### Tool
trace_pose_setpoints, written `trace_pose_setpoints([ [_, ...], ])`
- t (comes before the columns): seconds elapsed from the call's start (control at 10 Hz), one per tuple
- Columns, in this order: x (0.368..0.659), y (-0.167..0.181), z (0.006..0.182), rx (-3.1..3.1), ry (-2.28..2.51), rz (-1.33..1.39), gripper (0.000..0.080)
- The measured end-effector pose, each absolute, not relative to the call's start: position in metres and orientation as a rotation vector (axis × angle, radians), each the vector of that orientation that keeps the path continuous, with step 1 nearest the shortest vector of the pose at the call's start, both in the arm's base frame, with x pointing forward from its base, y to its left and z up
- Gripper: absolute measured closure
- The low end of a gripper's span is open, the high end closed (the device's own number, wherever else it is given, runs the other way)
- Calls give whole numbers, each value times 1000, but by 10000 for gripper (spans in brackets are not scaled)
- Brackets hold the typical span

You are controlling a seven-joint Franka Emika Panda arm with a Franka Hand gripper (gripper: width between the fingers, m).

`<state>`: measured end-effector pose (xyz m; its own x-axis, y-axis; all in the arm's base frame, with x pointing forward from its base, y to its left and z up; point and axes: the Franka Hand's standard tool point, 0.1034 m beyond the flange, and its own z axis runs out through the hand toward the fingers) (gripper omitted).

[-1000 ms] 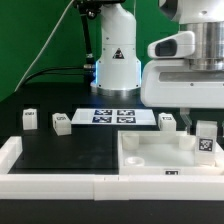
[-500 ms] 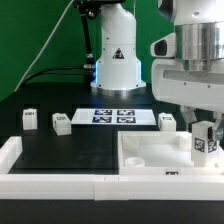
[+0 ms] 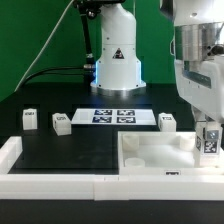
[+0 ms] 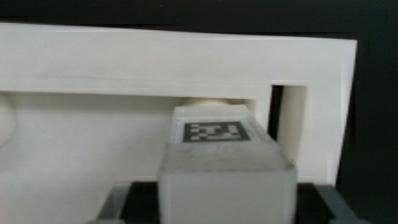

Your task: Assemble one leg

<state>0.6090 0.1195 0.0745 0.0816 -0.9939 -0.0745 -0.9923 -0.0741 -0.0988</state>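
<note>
My gripper (image 3: 209, 128) is shut on a leg (image 3: 208, 143), a small white block with a square tag, and holds it upright at the tray-like white piece's (image 3: 150, 160) corner on the exterior view's right. In the wrist view the held leg (image 4: 219, 165) fills the middle, tag (image 4: 215, 130) facing the camera, between my gripper's (image 4: 222, 208) dark fingers. Its tip sits by the tray's raised rim (image 4: 178, 50) and inner corner. Three more legs (image 3: 29, 119) (image 3: 61, 123) (image 3: 167, 121) stand on the black table.
The marker board (image 3: 115, 116) lies at the back middle before the robot base (image 3: 117, 65). A low white wall (image 3: 50, 186) runs along the front and up the exterior view's left side (image 3: 9, 150).
My gripper has turned the leg in place at the tray's right corner. The other legs have not moved.
</note>
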Motion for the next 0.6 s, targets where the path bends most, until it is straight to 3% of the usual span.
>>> trace_pose_setpoints([
  [0.2,609,120,74,-2250,2013,-21,506],
  [0.3,609,120,74,-2262,1998,-22,335],
  [0.4,609,120,74,-2460,1756,-44,216],
  [0.5,609,121,75,-2566,1601,-52,216],
  [0.6,610,121,75,-2664,1435,-65,163],
])
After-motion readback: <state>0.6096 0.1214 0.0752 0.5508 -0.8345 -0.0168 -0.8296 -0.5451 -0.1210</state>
